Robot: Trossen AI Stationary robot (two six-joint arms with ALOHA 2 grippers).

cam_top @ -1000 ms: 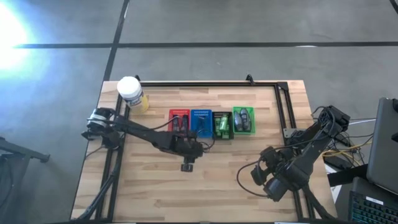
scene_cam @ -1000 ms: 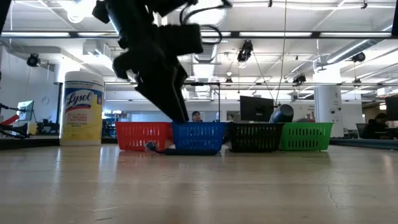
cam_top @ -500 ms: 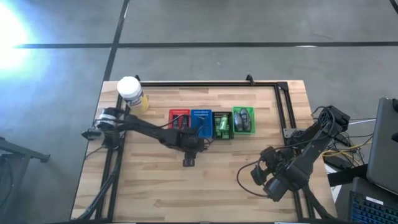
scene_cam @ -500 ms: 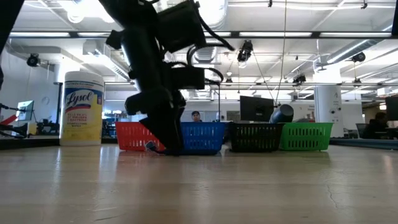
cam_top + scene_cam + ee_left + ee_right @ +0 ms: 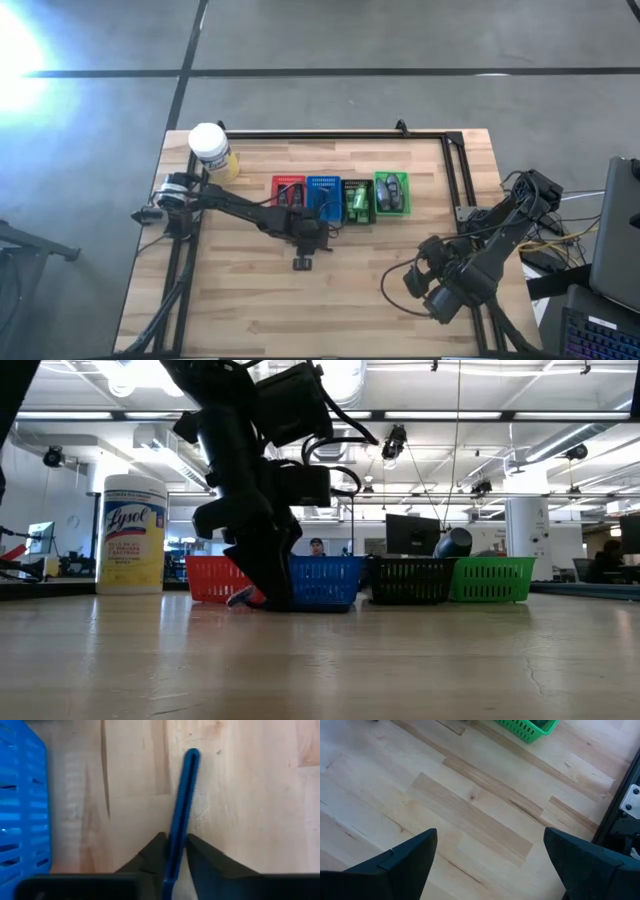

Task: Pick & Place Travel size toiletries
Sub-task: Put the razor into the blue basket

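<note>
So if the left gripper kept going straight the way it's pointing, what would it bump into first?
The left gripper points down at the table, pinching a blue razor. Going on, the razor would meet the bare wood first, beside the blue basket; how close is unclear.

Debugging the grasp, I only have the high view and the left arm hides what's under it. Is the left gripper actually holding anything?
Observer: Yes. In the left wrist view the left gripper is shut on a thin dark-blue plastic razor that points out over the wooden table.
Operator: Is it inside a basket yet?
Observer: No. The blue plastic basket sits off to one side of the razor, which is over bare wood.
Operator: How high is the gripper?
Observer: The low view shows it down near the tabletop, in front of the blue plastic basket.
Operator: Right gripper?
Observer: The right gripper is open over bare wood, holding nothing.
</note>
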